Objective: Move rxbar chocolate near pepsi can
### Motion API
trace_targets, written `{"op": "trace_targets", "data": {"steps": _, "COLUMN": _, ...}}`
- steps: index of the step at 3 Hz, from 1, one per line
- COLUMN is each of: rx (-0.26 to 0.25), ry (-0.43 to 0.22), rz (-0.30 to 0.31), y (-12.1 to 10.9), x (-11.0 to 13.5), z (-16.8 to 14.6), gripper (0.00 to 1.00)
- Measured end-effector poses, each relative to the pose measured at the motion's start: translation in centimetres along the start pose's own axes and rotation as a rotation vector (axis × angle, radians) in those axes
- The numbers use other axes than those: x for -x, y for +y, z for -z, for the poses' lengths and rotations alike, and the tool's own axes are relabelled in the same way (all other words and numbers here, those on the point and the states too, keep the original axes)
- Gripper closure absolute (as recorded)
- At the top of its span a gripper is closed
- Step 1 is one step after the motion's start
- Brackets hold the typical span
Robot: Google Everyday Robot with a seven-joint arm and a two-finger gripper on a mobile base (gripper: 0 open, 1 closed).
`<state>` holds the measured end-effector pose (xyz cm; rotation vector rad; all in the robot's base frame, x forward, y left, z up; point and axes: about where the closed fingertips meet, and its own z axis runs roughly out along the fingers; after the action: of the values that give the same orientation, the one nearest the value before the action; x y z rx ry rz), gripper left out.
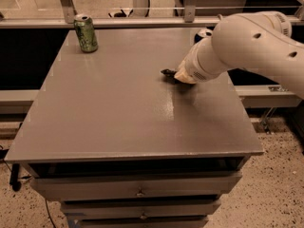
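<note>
My gripper (170, 74) is low over the grey table (118, 108), right of its middle, at the end of the thick white arm (237, 46) that reaches in from the right. A small dark shape shows at its tip. I cannot tell whether that shape is the rxbar chocolate or part of the gripper. No clear view of the bar elsewhere. The pepsi can is mostly hidden. A small pale-and-dark round bit (204, 33) shows just behind the arm near the table's far right edge and may be its top.
A green can (86, 33) stands upright at the table's far left corner. A rail and glass run behind the table. Drawers sit under the front edge. The floor drops away to the right.
</note>
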<state>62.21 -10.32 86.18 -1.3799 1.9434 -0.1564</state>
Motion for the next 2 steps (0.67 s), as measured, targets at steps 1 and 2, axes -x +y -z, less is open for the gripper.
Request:
{"op": "trace_targets", "data": {"steps": 1, "rx": -0.003, "ry": 0.022, "rz": -0.014, "y": 0.32, "x": -1.4, "z": 0.26, "gripper": 0.36}}
{"op": "trace_targets", "data": {"steps": 2, "rx": -0.005, "ry": 0.037, "rz": -0.023, "y": 0.62, "x": -2.33, "z": 0.33, "gripper": 0.13}}
